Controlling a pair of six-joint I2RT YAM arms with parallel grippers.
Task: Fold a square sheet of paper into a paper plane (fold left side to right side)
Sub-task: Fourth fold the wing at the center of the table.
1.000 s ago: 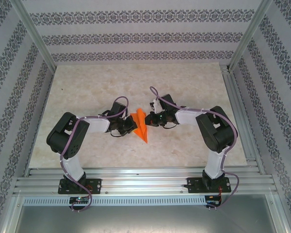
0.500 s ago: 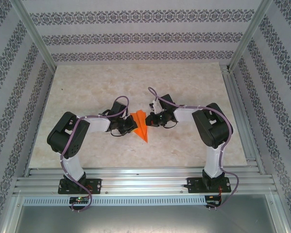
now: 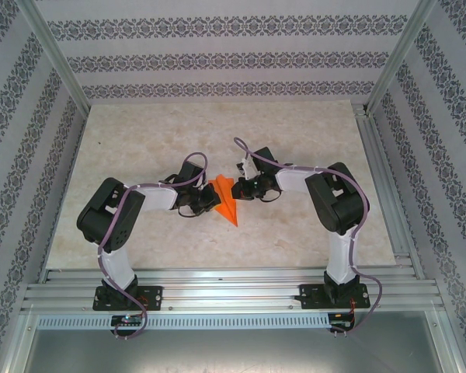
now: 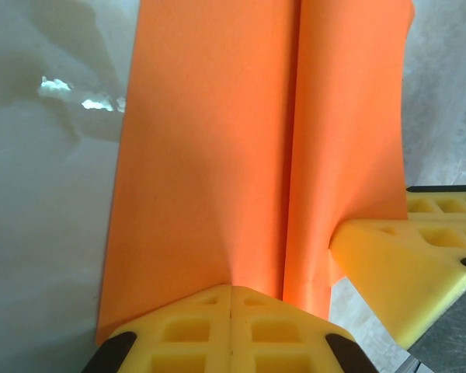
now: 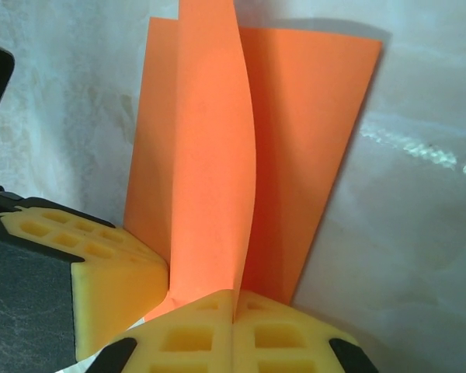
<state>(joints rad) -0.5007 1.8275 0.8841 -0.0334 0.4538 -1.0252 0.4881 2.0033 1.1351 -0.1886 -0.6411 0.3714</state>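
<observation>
We see the paper plane (image 3: 228, 205), only half made, lying near the ctr of the table (image 3: 140, 148) w/ its pointed end toward the arm bases and both wrists meeting at its wide end, one from each side. The left gripper (image 4: 231, 289) is fully closed. In its own wrist view the orange paper runs straight down into the seam between the yellow pads, so we read it as pinching the paper left of the centre crease. The right gripper (image 5: 234, 294) is closed just as tight, w/ one flap standing up off the table and curving into its pads while the layer behind lies flat. Each wrist view also catches the other gripper's yellow finger just beside its own, i.e. the two grips sit nearly touching. Why so close? Prob. bc thin paper buckles when held far apart: one grip anchors the left panel off the crease while the other has a flap raised, ready to carry across, left side to right. The risk, as we judge it, is the anchored layer slipping, or the crease drifting off-line if the flap gets pulled before it's aligned.
</observation>
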